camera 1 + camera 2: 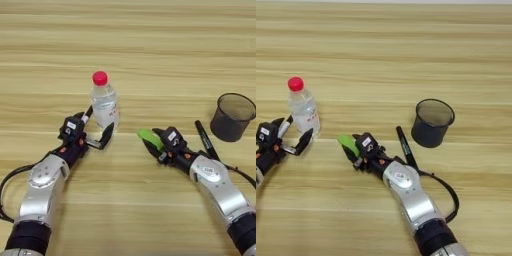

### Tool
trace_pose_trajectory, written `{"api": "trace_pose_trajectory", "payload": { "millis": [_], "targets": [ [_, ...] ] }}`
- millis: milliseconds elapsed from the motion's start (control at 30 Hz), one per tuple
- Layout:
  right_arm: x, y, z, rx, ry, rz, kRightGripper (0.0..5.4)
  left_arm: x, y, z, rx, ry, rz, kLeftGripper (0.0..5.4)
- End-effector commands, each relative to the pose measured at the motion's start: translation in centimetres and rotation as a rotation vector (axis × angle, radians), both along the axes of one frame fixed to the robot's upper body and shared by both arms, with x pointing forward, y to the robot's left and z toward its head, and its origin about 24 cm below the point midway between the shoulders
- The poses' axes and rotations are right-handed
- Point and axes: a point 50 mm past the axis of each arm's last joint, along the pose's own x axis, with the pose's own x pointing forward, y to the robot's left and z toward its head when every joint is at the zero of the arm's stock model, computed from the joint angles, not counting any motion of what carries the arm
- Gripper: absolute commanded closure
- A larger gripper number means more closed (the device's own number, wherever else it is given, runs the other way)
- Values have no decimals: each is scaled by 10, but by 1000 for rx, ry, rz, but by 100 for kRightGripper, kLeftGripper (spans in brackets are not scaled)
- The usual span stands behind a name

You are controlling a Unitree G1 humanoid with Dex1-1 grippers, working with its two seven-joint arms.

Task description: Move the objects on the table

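- Left eye view: table (150, 40) carries mesh cup (232, 117) at right.
- Bottle (104, 106) stands upright between wide-open left gripper (97, 131) fingers; closing likely follows.
- Right gripper (151, 140) holds block (149, 137); marker (206, 140) lies beside.

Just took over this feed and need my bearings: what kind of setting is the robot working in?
Probably a tabletop manipulation test bench: a bare wooden table holding only a few props, a water bottle between the left gripper's open fingers, a black mesh cup, a marker. The right gripper holds a green block.
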Motion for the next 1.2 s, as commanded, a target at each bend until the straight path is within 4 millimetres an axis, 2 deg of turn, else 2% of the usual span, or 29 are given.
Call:
{"api": "trace_pose_trajectory", "payload": {
  "millis": [33, 300, 433, 733, 833, 1000, 1200],
  "targets": [
    [-13, -10, -24, -68, 116, -21, 387, 3, -3, 1, 8, -10, -16, 0],
    [-12, -12, -21, -47, 102, -39, 400, 2, -7, 0, 0, -10, -28, 0],
    [-8, -16, -7, -16, 47, -71, 400, 2, -8, -1, -1, -12, -29, 0],
    [-18, -27, 77, 90, -225, -124, 400, 2, -8, -2, -1, -10, -31, 0],
    [-20, -47, 102, 108, -305, -210, 400, 2, -9, -2, -3, -10, -32, 0],
    [-26, -79, 130, 120, -399, -349, 400, 3, -10, -3, -4, -10, -32, 0],
    [-35, -146, 147, 110, -465, -654, 400, 3, -10, -2, -5, -14, -30, 0]
  ]
}}
